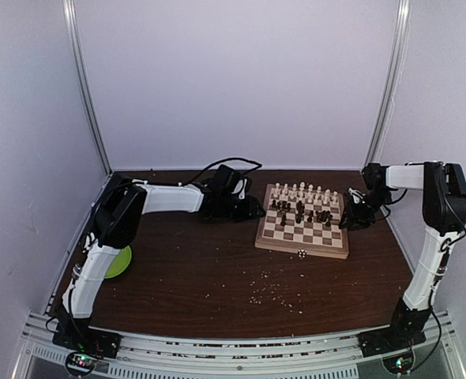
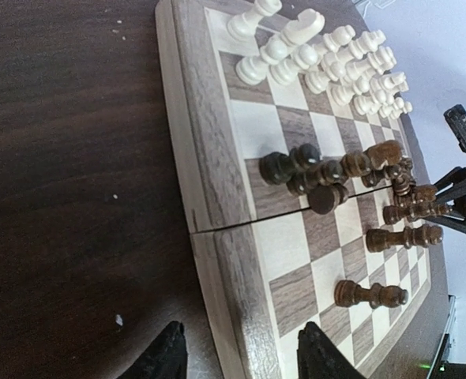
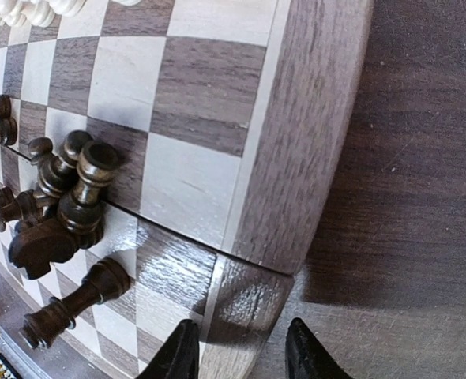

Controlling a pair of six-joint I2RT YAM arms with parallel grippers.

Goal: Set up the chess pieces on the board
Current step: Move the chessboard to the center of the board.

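You were looking at a square wooden chessboard (image 3: 312, 118) of light and dark brown squares, its grain plain to see and its smooth finish catching a soft satin glare near the seam. Your dark brown turned-wood chessmen (image 3: 87, 189) looked varnished and glossy, while the cream-white chessmen (image 2: 288, 55) were smooth with a duller shine. The dark brown wood-grain tabletop (image 3: 422, 158) under them looked nearly matt, and the right gripper (image 3: 237, 355) showed matt black plastic fingers (image 3: 179, 357).
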